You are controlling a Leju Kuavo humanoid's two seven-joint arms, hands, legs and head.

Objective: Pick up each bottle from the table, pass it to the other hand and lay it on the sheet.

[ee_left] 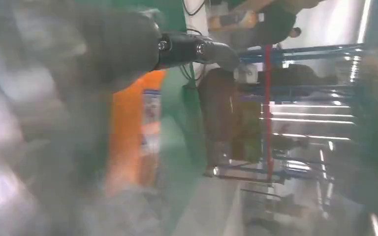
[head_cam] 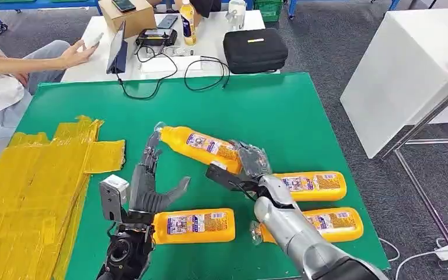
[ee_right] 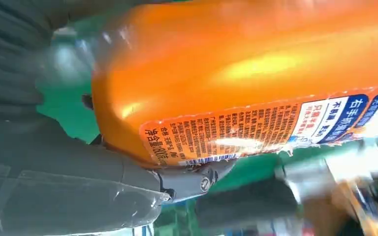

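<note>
Yellow sheet (head_cam: pixel 35 181) bears no bottle yet. Beside it, the left hand (head_cam: pixel 146 186) waits with fingers spread and empty. Right hand (head_cam: pixel 242 169) clamps the lifted bottle (head_cam: pixel 201 146); three bottles (head_cam: pixel 193 226) lie on the desk (head_cam: pixel 280 111).

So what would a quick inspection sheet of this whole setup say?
Surface: green table, yellow sheet at its left.
Job's things: held bottle raised; three lying bottles.
Clutter: black case, cardboard box, upright bottle on white table.
Hands: right hand grips held bottle; left hand open beside it.
Cables: black cables over far edge.
Surroundings: seated person, white tables.
</note>
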